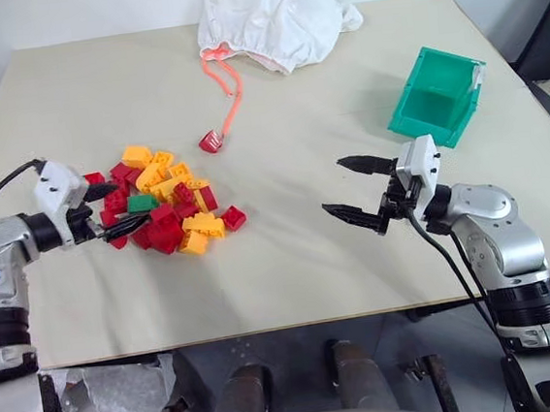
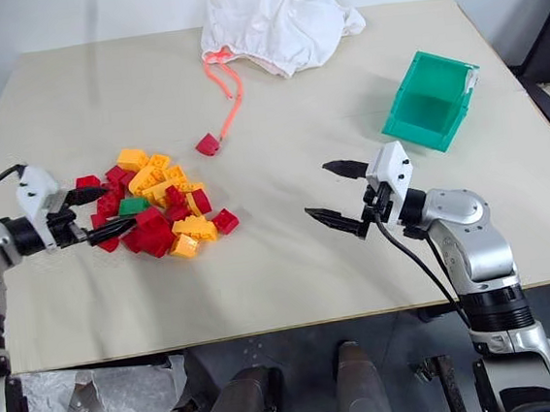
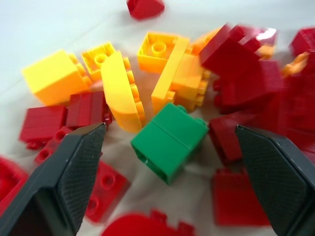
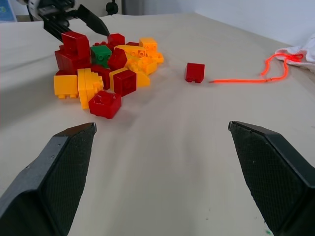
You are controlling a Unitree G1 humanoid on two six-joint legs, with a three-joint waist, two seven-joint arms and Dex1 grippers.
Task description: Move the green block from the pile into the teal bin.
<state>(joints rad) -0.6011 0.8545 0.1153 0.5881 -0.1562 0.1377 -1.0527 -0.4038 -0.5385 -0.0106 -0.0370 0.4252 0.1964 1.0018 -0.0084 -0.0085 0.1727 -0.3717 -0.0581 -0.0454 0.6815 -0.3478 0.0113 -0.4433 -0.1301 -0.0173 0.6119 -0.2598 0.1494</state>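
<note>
The green block (image 1: 140,203) lies on the left side of the pile (image 1: 168,208) of red and yellow-orange bricks, left of the table's middle. My left gripper (image 1: 112,212) is open at the pile's left edge, its fingers reaching over the outer red bricks toward the green block (image 3: 170,141), which sits just ahead between the jaws, untouched. The teal bin (image 1: 437,95) stands tilted at the far right of the table. My right gripper (image 1: 361,191) hovers open over bare table in front of the bin, holding nothing.
A white cloth bag (image 1: 271,16) with an orange drawstring (image 1: 229,84) lies at the table's far middle. A lone red brick (image 1: 211,141) sits by the string's end. The table's front edge (image 1: 287,327) runs just below both arms.
</note>
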